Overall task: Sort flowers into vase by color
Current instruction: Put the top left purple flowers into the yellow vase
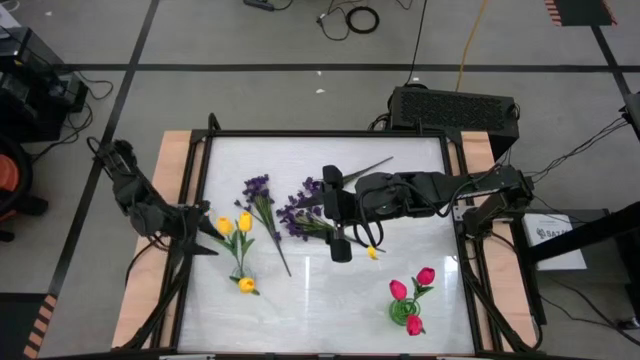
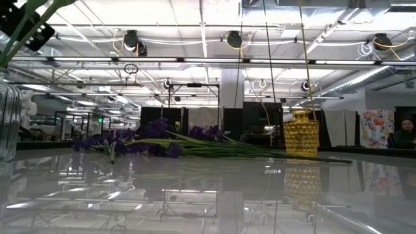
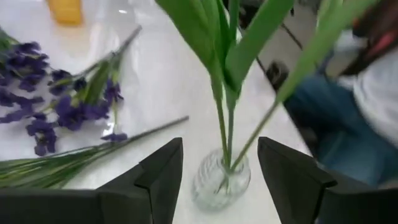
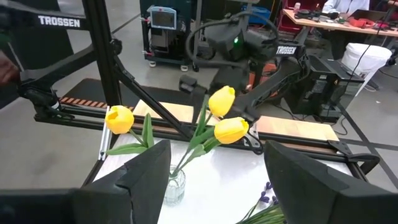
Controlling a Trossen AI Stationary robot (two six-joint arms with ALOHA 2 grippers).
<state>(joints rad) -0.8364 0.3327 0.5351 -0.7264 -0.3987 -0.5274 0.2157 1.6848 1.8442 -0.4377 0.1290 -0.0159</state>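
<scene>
The yellow group looks settled. Three yellow tulips [image 4: 230, 129] stand with their stems in the clear glass vase [image 3: 217, 183]. The left pincer [image 3: 221, 149] is at that vase with its fingers well apart. The green stems rise between them, and neither finger appears to touch a stem. I judge this to be the release at the end of a placing step.

On the far side of the surface [image 1: 330, 300] from the clear glass vase, pink-red tulips [image 1: 425, 275] already sit in a green vase [image 1: 403, 312].

The purple sprigs [image 1: 300, 215] are what remains. They lie flat on the surface, near the clear glass vase on the side away from the left arm. The right pincer [image 1: 336, 214] hovers over them, spread wide and holding nothing. A small yellow vase [image 2: 301, 133] stands just beyond the sprigs from the clear glass vase, and it is probably where they go.

The next move probably calls for the left pincer to lift straight away so it does not snag the leaves. The right pincer then needs to come down on a sprig's thin stem, which lies low against the surface, and close on it cleanly.
</scene>
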